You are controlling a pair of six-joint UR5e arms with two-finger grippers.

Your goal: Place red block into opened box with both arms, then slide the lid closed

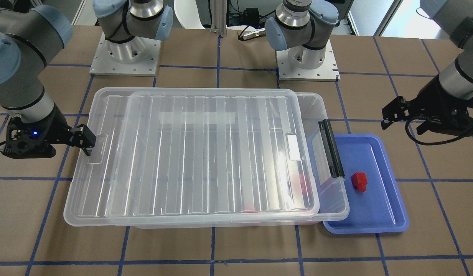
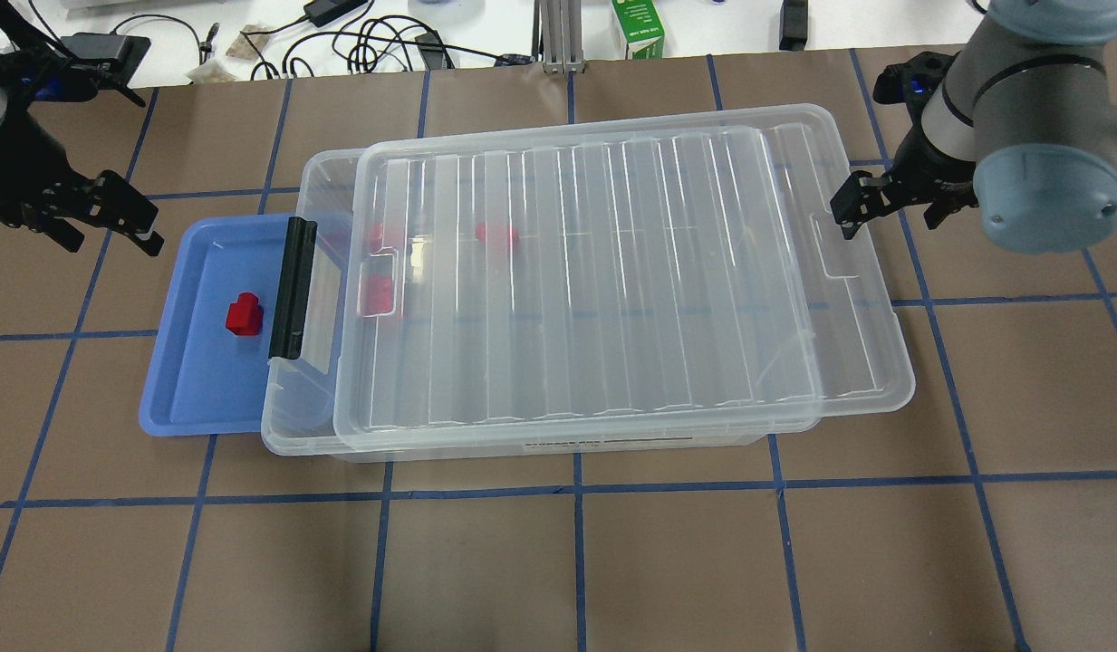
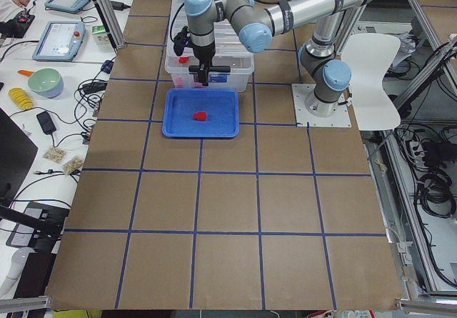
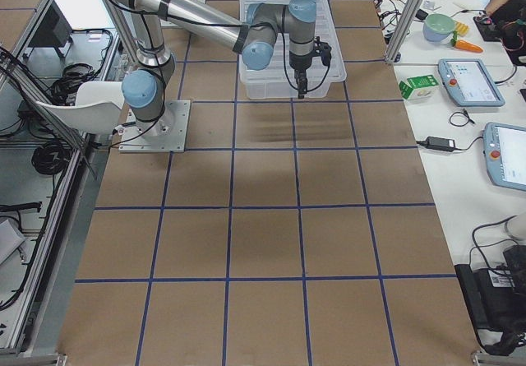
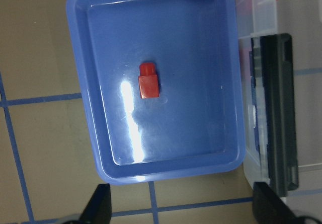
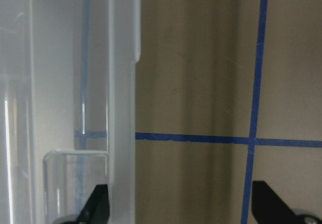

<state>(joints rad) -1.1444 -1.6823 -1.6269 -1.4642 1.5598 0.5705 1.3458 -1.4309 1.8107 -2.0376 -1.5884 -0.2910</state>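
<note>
Front view: the lid (image 1: pixel 205 153) is lying on the box (image 1: pixel 334 199), pushed toward 9 o'clock. It is overhanging that end and leaving a strip open beside the black handle (image 1: pixel 331 147). A red block (image 1: pixel 360 181) is sitting in the blue tray (image 1: pixel 382 218), at 3 o'clock from the box. The right gripper (image 1: pixel 86 141) is hovering at the lid's 9 o'clock end, and the left gripper (image 1: pixel 391 115) at the tray's 1 o'clock.

Overhead view: three other blocks (image 2: pixel 495 235) are showing through the lid, inside the box near its handle end.

Left wrist view: the left gripper's fingers are standing wide apart, holding nothing, above the tray's 6 o'clock edge.

Right wrist view: the right gripper's fingers are spread too, with the lid's rim running between them, close to the 9 o'clock finger. I cannot tell whether it is touching.
</note>
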